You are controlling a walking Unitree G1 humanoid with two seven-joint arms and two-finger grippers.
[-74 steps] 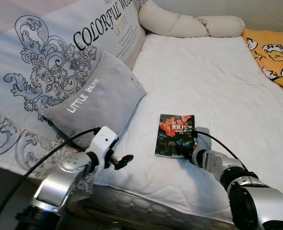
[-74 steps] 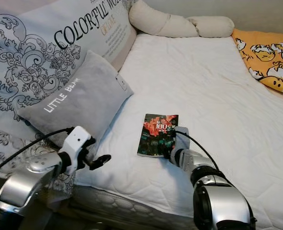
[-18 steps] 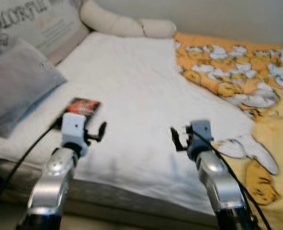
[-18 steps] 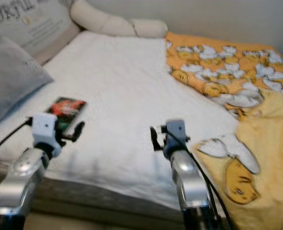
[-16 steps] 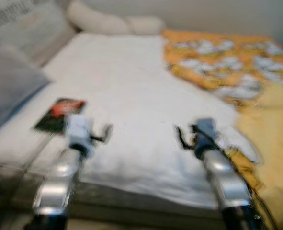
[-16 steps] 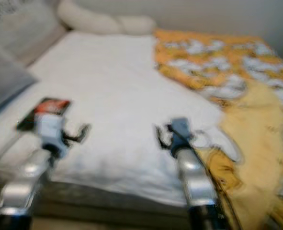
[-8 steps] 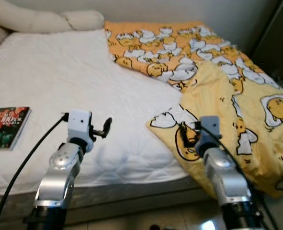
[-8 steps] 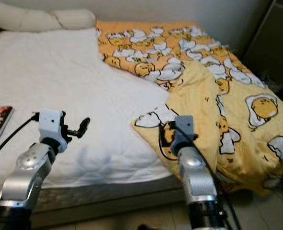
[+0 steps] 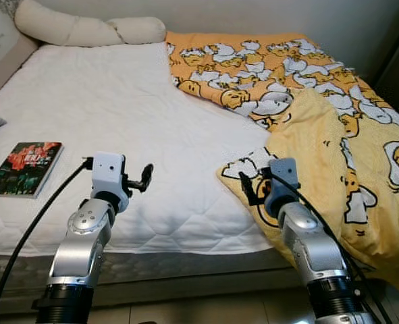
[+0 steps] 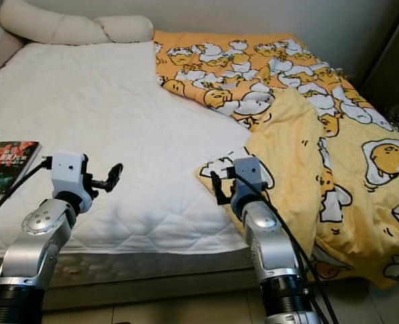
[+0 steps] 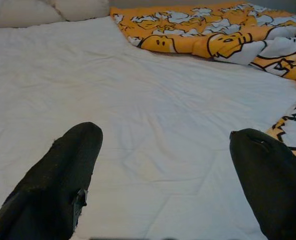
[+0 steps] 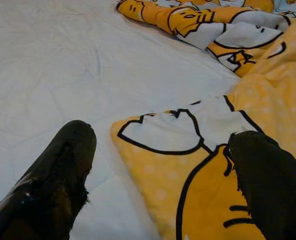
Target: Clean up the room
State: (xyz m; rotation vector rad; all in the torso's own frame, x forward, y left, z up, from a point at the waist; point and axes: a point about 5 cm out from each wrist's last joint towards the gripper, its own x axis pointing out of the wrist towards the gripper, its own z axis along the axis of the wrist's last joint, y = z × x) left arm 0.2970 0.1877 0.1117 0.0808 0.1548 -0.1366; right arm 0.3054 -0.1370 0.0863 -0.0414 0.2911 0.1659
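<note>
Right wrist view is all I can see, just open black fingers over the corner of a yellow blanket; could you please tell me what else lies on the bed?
Observer: A book lies flat on the white mattress, near the front edge on the robot's left.
Operator: Thank you. Where is the left gripper?
Observer: The left gripper is open and held above bare mattress, between the book and the blanket.
Operator: Is there anything at the far side?
Observer: A long cream pillow lies along the far edge of the mattress.
</note>
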